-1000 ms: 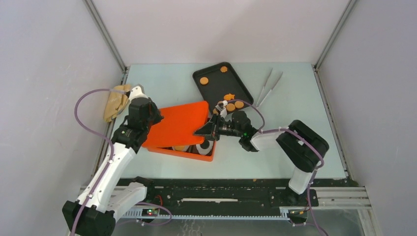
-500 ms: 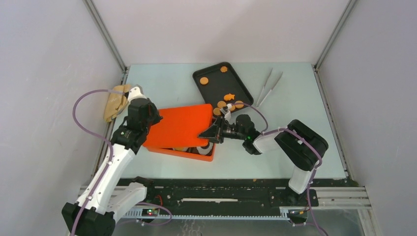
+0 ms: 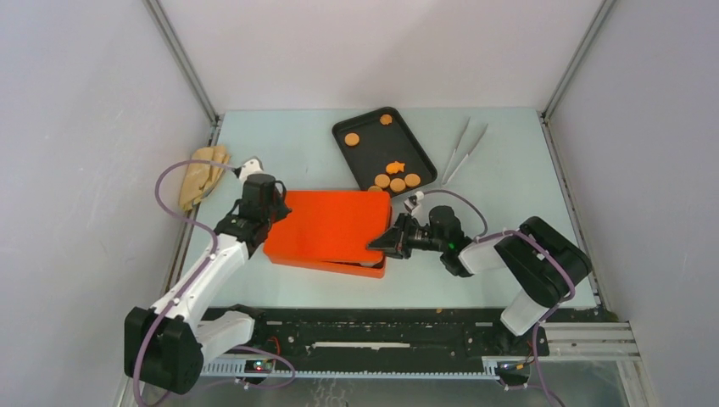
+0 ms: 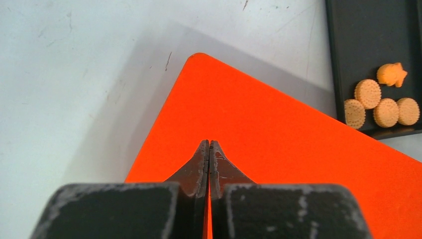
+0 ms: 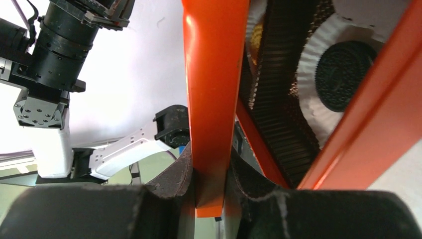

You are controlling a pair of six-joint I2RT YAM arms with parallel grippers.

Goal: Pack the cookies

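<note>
Right claw (image 5: 209,172) clamps the orange lid (image 3: 331,225) by its edge. Only its wrist view shows a dark cookie (image 5: 343,74) in a paper liner (image 5: 318,112) just beneath. Left claw (image 4: 209,149) is pressed closed over the lid. Beyond the right claw, round cookies (image 3: 397,180) lie on the black tray (image 3: 373,148).

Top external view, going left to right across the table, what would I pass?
Beige cloth → left gripper → orange lid → metal tongs. The black tray and right gripper overlap the lid's span, so they're left out.
</note>
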